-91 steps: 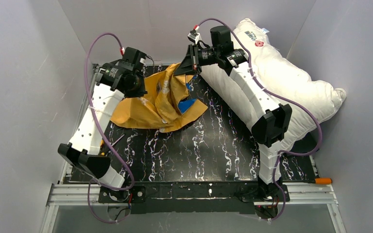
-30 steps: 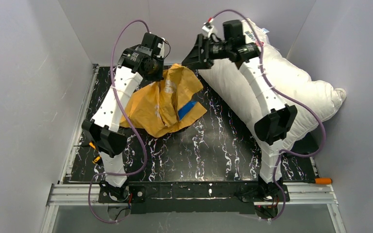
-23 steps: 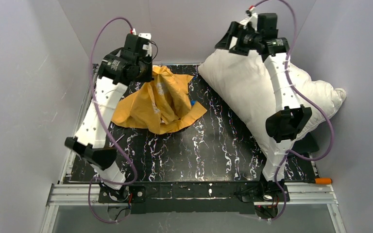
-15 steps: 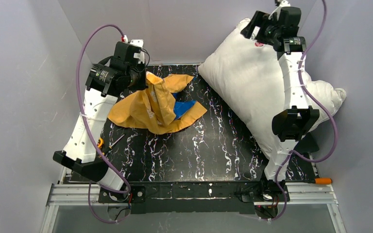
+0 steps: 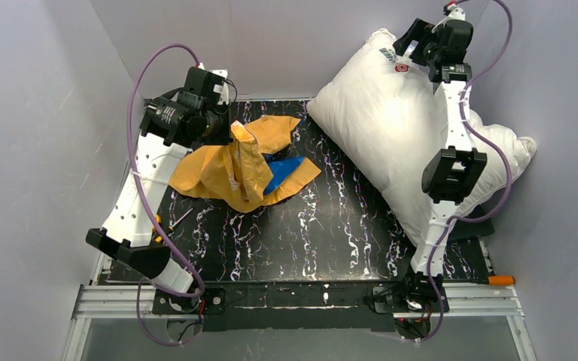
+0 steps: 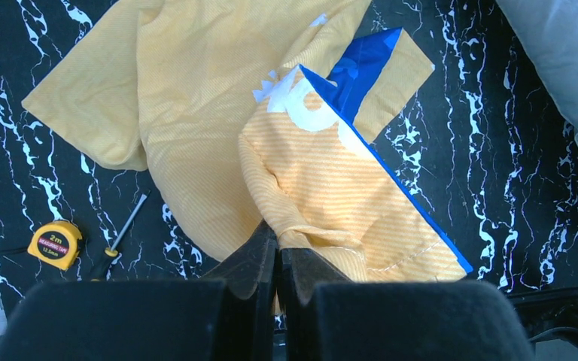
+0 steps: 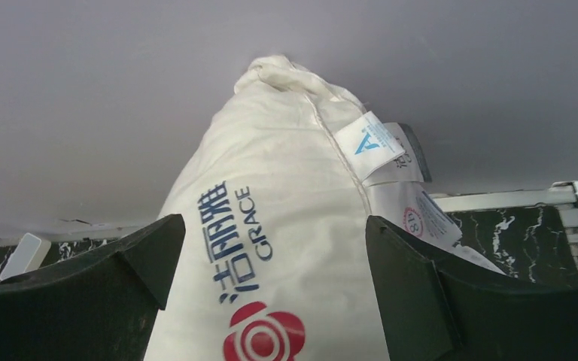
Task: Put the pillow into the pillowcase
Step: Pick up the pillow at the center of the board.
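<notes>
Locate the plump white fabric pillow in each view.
Top external: plump white fabric pillow, upper right, right arm crossing it.
Left wrist: only its edge, top-right corner.
Right wrist: centre, framed by the open right gripper.
Shared landmark: black white-veined tabletop, in all three.

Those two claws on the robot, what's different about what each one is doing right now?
The left gripper is pinched shut on a fold of the yellow-and-blue pillowcase; the right gripper is spread wide open and holds nothing. The left gripper sits over the left side of the black table, while the right gripper is at the far right, facing the logo end of the white pillow. Both are black two-finger claws.
</notes>
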`<control>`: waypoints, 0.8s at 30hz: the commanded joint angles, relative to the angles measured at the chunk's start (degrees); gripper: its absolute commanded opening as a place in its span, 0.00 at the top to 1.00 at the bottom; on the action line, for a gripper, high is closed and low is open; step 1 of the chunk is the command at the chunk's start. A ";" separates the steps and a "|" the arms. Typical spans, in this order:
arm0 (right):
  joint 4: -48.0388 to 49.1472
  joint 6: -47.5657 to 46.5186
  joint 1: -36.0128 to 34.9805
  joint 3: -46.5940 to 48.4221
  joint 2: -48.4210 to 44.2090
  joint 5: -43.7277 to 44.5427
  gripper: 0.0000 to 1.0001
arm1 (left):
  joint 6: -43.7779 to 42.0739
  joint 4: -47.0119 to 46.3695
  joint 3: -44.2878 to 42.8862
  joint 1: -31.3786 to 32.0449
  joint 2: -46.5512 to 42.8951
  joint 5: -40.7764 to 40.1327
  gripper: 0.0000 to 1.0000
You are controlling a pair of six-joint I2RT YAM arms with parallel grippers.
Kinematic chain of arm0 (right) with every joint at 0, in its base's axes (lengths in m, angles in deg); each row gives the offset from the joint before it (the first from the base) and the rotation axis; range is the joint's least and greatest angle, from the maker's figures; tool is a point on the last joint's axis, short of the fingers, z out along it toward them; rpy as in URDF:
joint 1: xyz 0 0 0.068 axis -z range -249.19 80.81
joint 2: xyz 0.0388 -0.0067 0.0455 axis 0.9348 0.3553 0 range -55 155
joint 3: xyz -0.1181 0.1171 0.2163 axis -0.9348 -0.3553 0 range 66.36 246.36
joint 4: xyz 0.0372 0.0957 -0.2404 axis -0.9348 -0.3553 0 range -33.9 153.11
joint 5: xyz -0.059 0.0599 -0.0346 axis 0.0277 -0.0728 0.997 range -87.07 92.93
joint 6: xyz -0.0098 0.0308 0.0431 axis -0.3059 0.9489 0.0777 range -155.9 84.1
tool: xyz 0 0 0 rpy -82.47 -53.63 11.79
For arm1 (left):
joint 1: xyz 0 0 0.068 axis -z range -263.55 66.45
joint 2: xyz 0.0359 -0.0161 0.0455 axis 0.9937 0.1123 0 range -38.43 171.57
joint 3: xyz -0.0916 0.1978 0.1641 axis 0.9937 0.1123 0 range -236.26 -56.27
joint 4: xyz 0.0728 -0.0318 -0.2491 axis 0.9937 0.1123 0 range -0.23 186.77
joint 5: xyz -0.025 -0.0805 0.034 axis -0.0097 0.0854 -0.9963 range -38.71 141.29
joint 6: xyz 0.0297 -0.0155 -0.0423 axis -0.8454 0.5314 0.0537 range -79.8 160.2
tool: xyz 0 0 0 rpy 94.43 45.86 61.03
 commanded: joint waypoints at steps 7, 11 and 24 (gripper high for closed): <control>9.16 11.11 0.98 4.66 12.75 -9.54 0.02 | -0.34 5.71 -7.67 -0.26 4.21 1.41 1.00; 11.14 16.20 0.98 5.79 15.21 -14.59 0.18 | -0.12 5.93 -9.85 -0.26 5.10 1.01 1.00; 8.40 18.58 1.23 -2.64 -3.39 -27.27 0.99 | 2.99 1.27 -15.88 -2.97 7.88 3.91 1.00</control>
